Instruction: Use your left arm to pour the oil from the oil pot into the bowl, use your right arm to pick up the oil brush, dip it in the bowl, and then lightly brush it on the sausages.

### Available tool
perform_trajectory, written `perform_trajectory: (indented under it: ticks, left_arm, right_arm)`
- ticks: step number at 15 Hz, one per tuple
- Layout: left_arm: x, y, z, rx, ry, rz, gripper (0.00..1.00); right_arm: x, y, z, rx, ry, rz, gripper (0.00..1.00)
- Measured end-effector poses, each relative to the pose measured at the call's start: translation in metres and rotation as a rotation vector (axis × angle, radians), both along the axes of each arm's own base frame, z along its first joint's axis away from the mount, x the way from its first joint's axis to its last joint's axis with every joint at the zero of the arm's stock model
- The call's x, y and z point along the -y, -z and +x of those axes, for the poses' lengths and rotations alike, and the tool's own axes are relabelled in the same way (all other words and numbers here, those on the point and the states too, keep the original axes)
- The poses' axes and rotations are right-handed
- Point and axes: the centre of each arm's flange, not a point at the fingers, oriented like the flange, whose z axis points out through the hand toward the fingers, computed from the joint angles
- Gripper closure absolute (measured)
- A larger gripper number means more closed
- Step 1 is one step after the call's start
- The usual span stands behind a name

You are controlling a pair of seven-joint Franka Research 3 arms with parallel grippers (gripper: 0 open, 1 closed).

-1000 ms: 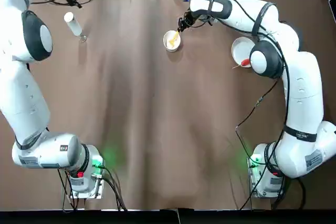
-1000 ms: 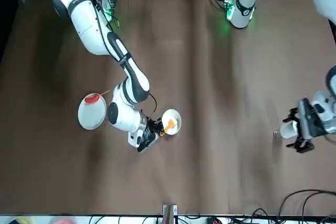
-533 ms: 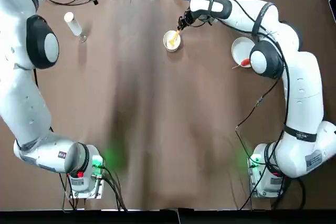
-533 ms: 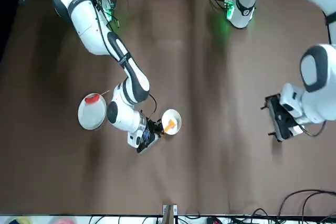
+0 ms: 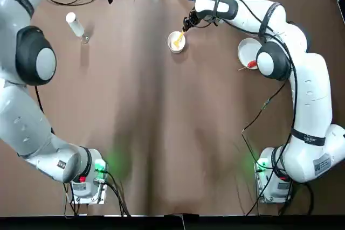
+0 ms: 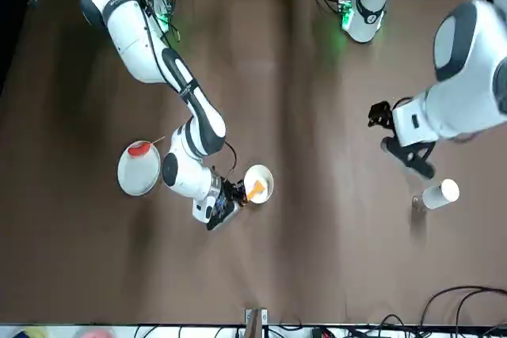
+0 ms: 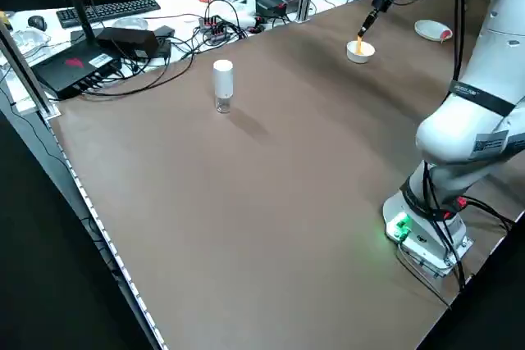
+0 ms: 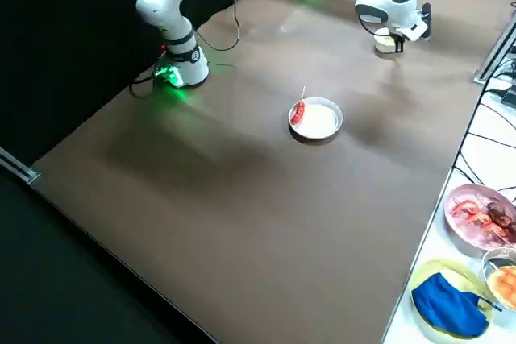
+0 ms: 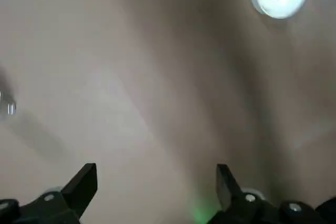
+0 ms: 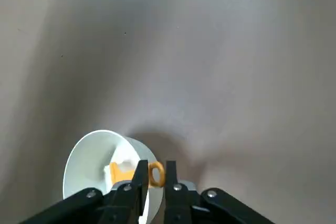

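Gripper L (image 6: 401,146), fingers wide, empty, has backed off upright oil pot (image 6: 440,194), front view mid-R; pour prob. done. Gripper R (image 6: 241,192), lower ctr., pinches brush (image 6: 255,189) in bowl (image 6: 267,179); sausages next.

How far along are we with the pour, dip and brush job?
Likely done: the pour, as the oil pot stands on the table, the open left gripper away from it; the oil itself can't be made out.
In hand: the right gripper holds the brush, its head in the bowl.
Left: brushing the sausage, lying on the plate away from the brush.
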Motion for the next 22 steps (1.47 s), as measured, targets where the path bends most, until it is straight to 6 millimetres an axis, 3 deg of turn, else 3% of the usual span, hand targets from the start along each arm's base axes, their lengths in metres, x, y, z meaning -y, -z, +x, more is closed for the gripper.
perform_trajectory:
  ticks: [3,8,10,16,22]
  left_arm:
    - [-0.013,-0.044,-0.024,-0.002,-0.201,0.056,0.00]
    - [-0.046,-0.103,-0.060,0.060,-0.260,0.098,0.00]
    - [-0.051,-0.108,-0.067,0.063,-0.291,0.102,0.00]
    - [-0.050,-0.098,-0.066,0.037,-0.401,0.130,0.00]
    - [-0.055,-0.098,-0.065,0.035,-0.423,0.134,0.00]
  right_arm:
    - [0.000,0.000,0.000,-0.001,0.000,0.000,0.81]
    - [-0.001,0.000,0.000,-0.002,0.000,0.002,0.88]
    - [-0.002,-0.001,-0.001,-0.003,0.000,0.005,0.90]
    - [-0.004,-0.005,0.001,-0.006,0.014,0.019,0.95]
    - [-0.005,-0.022,0.000,-0.070,0.076,0.028,0.95]
